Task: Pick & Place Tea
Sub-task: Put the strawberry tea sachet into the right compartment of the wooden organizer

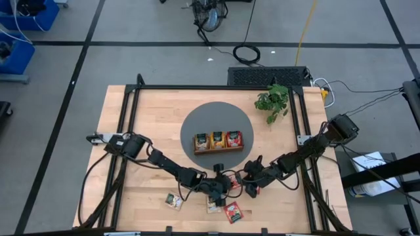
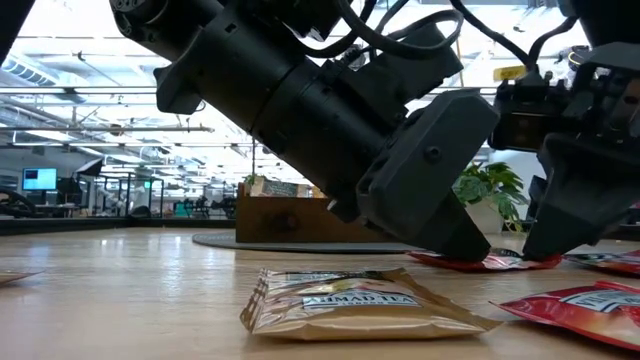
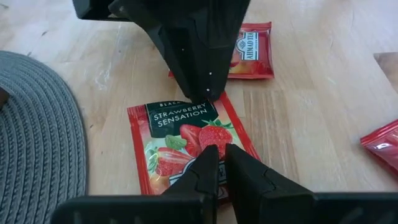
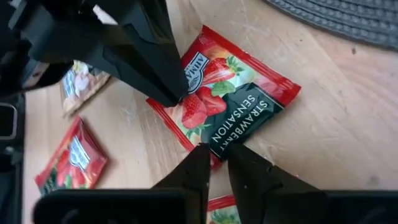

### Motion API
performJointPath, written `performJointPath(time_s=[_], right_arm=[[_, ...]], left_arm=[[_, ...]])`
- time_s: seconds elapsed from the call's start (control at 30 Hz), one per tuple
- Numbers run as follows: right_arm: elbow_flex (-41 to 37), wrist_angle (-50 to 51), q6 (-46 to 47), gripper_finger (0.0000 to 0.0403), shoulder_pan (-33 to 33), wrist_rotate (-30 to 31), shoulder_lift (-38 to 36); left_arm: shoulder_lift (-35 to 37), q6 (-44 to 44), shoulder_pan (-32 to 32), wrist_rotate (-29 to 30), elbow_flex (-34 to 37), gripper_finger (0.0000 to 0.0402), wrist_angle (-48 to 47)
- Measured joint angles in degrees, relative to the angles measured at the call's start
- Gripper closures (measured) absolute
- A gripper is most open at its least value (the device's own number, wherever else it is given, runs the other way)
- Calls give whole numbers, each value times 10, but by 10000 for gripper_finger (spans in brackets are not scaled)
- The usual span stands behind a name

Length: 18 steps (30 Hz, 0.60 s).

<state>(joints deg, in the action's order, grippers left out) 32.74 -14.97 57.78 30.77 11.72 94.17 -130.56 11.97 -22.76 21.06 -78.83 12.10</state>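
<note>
Left gripper (image 3: 219, 155) is low at the table's front middle. Its fingers (image 3: 205, 171) are drawn nearly together with only a sliver between them, tips down on the near edge of the strawberry sachet (image 3: 180, 143). We see it pressing the sachet, not pinching it. Right gripper (image 4: 216, 158) comes in from the opposite side, nose to nose with the left one, tip at the sachet's far edge. It is nearly closed, but we cannot tell if it is clamped on the edge.

Hidden bits: both gripper bodies cover the sachet's two ends. In the low view only a thin red strip shows between them, and from above the arms mask nearly all of it.

The sachet lies flat, print up. Its top, with the "Strawberry Sensation" band, is toward the right gripper and its foot is under the left one. It is near square, so we see no clear long axis.

Outward:
- A second red sachet (image 3: 252, 53) lies just past the right gripper.
- A third red sachet (image 3: 382, 143) is cut off by the frame.
- A yellow sachet (image 2: 350, 300) lies in front of both grippers.
- A pale sachet (image 1: 174, 201) lies farther out on the left arm's side.

Beyond the grippers a wooden tray (image 1: 218, 149) holding sachets sits on a grey round mat (image 1: 197, 118), with a plant (image 1: 272, 98) behind it.
</note>
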Motion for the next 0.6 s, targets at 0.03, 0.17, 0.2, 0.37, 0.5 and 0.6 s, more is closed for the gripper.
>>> performJointPath(time_s=[0.03, 0.17, 0.2, 0.37, 0.5, 0.6], right_arm=[[0, 0, -9, 367, 0, 2, 0], [0, 2, -32, 397, 0, 4, 0], [0, 2, -33, 397, -1, 4, 0], [0, -9, -65, 402, -4, 5, -1], [0, -6, -104, 402, -4, 13, -12], [0, 3, -124, 403, -3, 29, -27]], left_arm=[[0, -6, 0, 0, 0, 366, 0], [0, -36, -2, 0, 0, 366, 2], [0, -42, -4, 0, 0, 366, 6], [4, -63, -12, 0, 1, 366, 12], [30, -64, -28, -6, 2, 366, -25], [62, -70, -43, -2, 2, 366, -64]])
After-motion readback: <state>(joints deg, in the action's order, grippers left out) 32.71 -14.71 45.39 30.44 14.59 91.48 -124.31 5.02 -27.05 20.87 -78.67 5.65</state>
